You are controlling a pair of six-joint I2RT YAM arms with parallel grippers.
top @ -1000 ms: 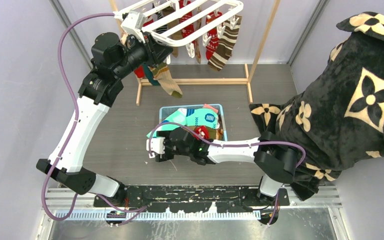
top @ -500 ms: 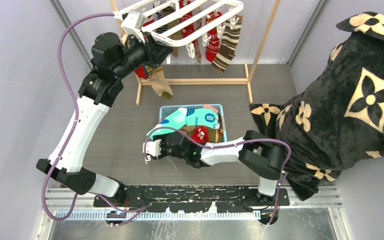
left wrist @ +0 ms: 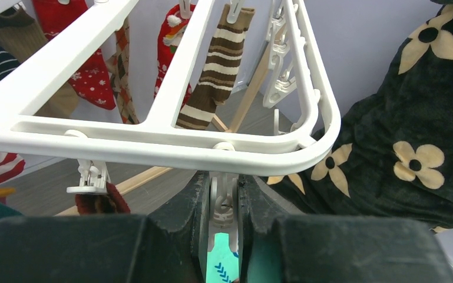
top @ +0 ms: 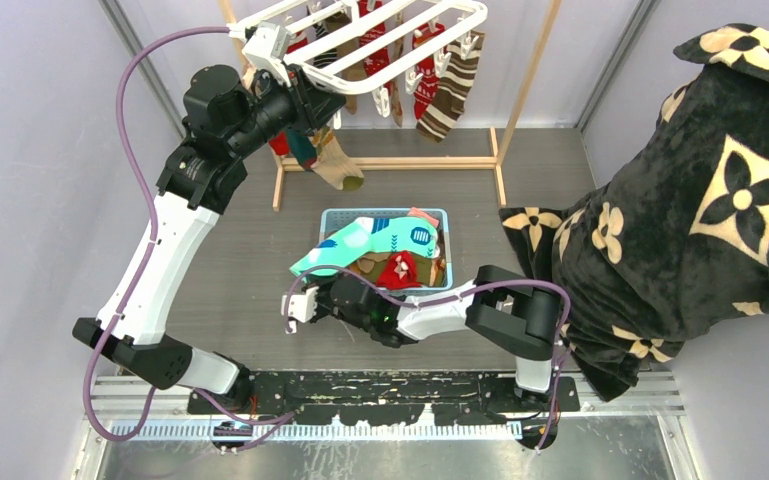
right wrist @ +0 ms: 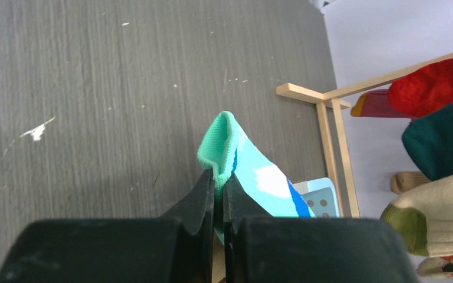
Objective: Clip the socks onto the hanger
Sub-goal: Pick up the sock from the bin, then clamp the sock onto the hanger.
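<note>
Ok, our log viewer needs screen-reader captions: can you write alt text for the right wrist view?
The right gripper pinches the folded cuff of a mint-green sock with white and blue patches, above the grey table. At the right are a pale wooden frame and the tips of hanging socks.

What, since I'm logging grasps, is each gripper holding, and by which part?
Right gripper pinches the teal sock by its cuff. Left gripper is closed around a white hanger clip, on its sides.

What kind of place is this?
Probably a lab robot cell staged for laundry: plain partition walls, a white clip hanger on a wooden frame, a blue basket of socks.
</note>
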